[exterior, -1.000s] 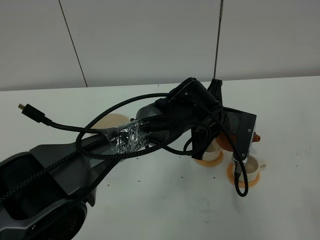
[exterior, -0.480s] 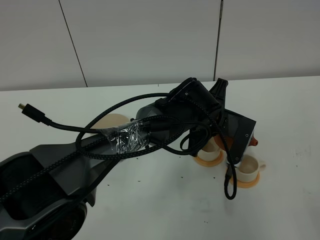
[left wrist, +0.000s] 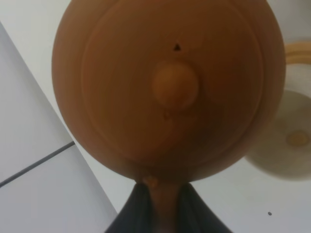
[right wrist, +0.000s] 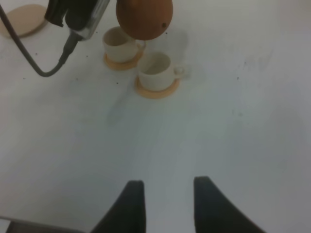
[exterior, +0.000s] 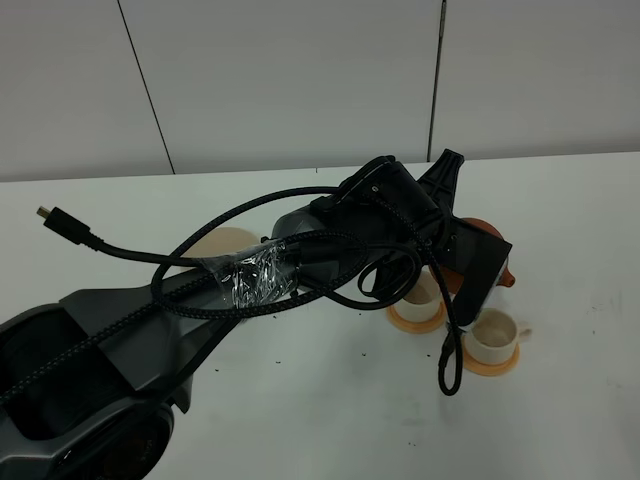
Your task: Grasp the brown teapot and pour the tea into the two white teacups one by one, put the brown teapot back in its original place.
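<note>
The brown teapot [exterior: 482,238] hangs in the air over the two white teacups, its lid knob [left wrist: 175,85] facing the left wrist camera. My left gripper [left wrist: 163,213] is shut on the teapot's handle. One teacup [exterior: 493,337] stands in the open on its orange coaster. The other teacup [exterior: 421,293] is partly hidden behind the arm. From the right wrist both cups [right wrist: 156,72] [right wrist: 119,42] sit under the teapot [right wrist: 144,19]. The tea is hidden. The beige saucer [exterior: 225,240], the original place, is bare. My right gripper [right wrist: 167,204] is open over bare table.
The left arm [exterior: 390,205] stretches across the middle with a looped black cable [exterior: 445,370] dangling beside the cups. A loose cable plug [exterior: 55,222] sticks out at the left. White wall panels stand behind the table.
The left wrist has turned and drawn up and back from the nearer cup, so more of the teapot and that cup show. The dangling cable has swung left.
</note>
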`<move>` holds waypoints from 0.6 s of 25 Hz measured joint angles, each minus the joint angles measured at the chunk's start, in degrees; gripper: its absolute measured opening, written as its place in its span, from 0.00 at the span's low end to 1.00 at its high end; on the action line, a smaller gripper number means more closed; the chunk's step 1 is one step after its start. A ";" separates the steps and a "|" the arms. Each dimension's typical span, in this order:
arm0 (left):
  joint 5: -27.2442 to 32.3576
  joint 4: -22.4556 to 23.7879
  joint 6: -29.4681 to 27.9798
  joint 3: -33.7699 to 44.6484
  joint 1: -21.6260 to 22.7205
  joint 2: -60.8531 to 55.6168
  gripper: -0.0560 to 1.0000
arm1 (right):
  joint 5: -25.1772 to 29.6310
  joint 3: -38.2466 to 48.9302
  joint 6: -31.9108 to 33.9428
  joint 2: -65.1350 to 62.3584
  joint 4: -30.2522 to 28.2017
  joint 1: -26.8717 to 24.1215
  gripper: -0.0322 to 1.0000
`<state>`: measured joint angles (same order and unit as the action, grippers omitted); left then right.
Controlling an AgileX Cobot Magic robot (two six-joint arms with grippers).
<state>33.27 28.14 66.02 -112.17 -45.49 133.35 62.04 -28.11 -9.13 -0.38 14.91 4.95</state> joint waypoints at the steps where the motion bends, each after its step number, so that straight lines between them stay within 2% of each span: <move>1: -0.04 0.00 0.06 0.00 0.00 0.00 0.22 | 0.00 0.00 0.00 0.00 0.00 0.00 0.27; 15: -1.44 0.00 0.24 0.00 0.00 0.00 0.22 | 0.00 0.00 0.00 0.00 0.00 0.00 0.27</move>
<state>31.83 28.14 66.26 -112.17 -45.49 133.35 62.04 -28.11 -9.13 -0.38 14.91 4.95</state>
